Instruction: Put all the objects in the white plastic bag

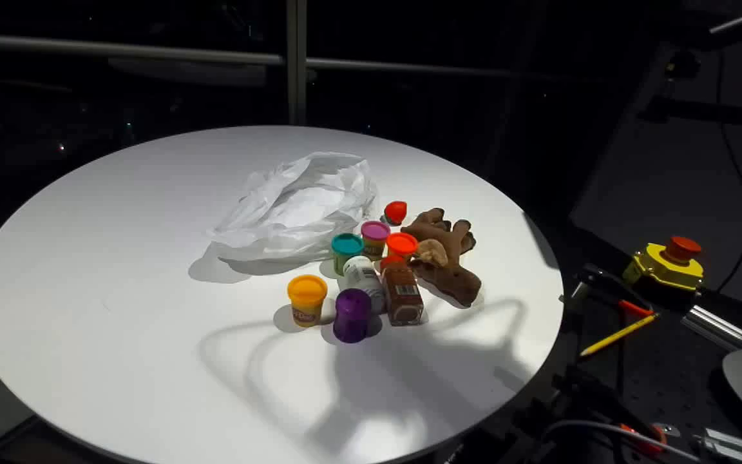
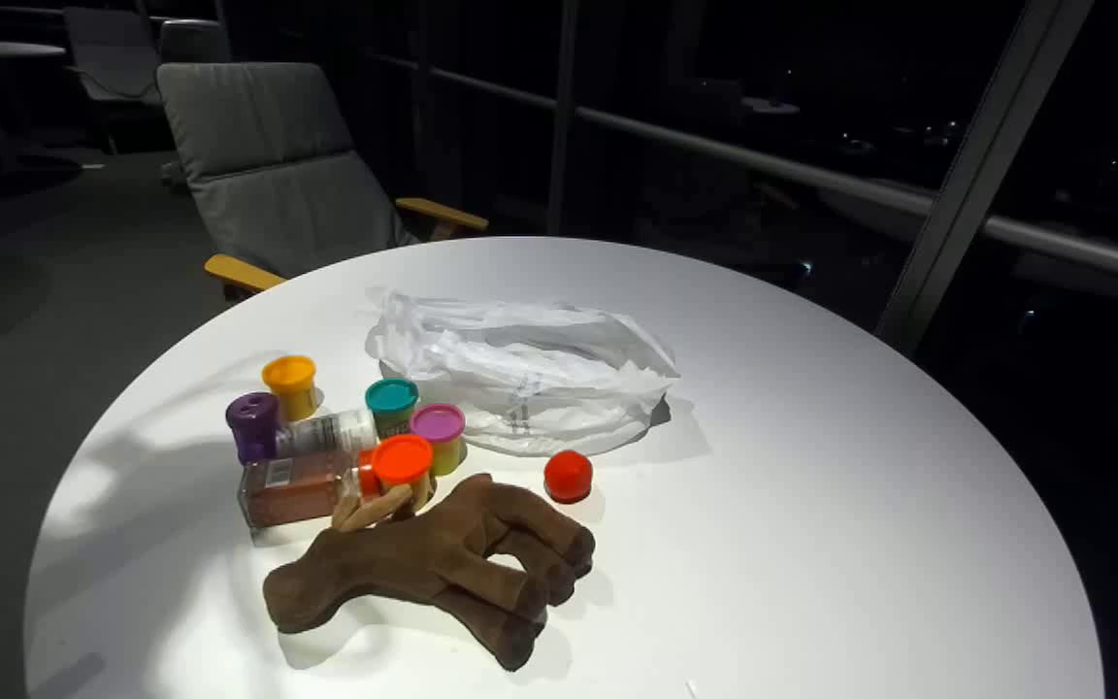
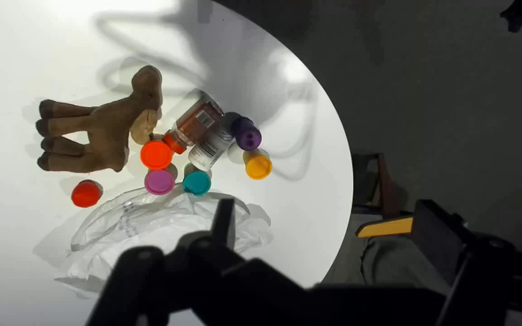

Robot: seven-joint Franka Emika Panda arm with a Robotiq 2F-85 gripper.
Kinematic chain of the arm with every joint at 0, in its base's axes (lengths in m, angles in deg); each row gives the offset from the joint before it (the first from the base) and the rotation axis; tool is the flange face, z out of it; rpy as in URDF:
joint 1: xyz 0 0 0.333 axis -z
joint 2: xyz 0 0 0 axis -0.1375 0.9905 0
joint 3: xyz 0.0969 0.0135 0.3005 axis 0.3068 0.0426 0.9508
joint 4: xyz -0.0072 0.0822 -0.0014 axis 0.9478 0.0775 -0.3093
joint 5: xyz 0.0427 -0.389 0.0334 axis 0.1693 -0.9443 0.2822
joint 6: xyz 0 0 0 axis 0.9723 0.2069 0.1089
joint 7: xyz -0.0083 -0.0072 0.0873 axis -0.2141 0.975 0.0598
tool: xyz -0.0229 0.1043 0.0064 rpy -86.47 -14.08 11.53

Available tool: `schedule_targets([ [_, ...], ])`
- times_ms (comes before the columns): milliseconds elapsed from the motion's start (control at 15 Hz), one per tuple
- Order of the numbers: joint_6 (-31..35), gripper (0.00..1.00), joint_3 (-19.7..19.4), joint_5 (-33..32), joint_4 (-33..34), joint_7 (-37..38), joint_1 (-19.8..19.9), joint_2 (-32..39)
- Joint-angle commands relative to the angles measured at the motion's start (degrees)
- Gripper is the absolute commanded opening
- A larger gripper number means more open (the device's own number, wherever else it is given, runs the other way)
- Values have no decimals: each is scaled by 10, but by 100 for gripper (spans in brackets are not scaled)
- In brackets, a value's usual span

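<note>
Yellow tub [image 3: 258, 166]: probable first pick. Stands upright, lid up, long axis vertical. Outer member of the bunch, toward the rim of the round white tabletop [image 1: 120, 335] that sweeps down the right of the wrist view.

Gripper [image 3: 324, 213]: jaws spread wide, nothing between them. Shows in the wrist view only. From its gap, which straddles the rim in that view, the tub lies up and left, nearer than any other object to be bagged. Jaws close across that picture, so my reckoning: move inward from the rim, then descend, one jaw on each flank of the lid. Height above the tabletop: can't tell.

Next out, purple piece [image 1: 352, 316], upright just beside the tub, a strip of tabletop between them in an exterior view. In the wrist view it sits toward the top edge from the tub, off the closing line; a skewed descent might tip it.

Farther in: white bottle [image 1: 364, 282] and brown-filled bottle [image 3: 201, 118], on their sides, roughly parallel. Then teal tub [image 3: 196, 183], pink tub [image 3: 159, 182] and orange tub [image 3: 156, 154], upright, a brown plush animal [image 3: 111, 136] lying on its side, small red piece [image 2: 569, 475] apart from the tubs.

Destination: white plastic bag [image 2: 520, 406], slack, mouth gaping, beyond the tubs toward the far rim in both exterior views. Whether the teal tub touches it, can't tell.
</note>
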Motion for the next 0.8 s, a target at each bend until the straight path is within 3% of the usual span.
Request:
schedule_targets([
  [0,-3,100,7,6,6,-6,10,0],
  [733,-2,100,7,7,11,-6,10,-3],
])
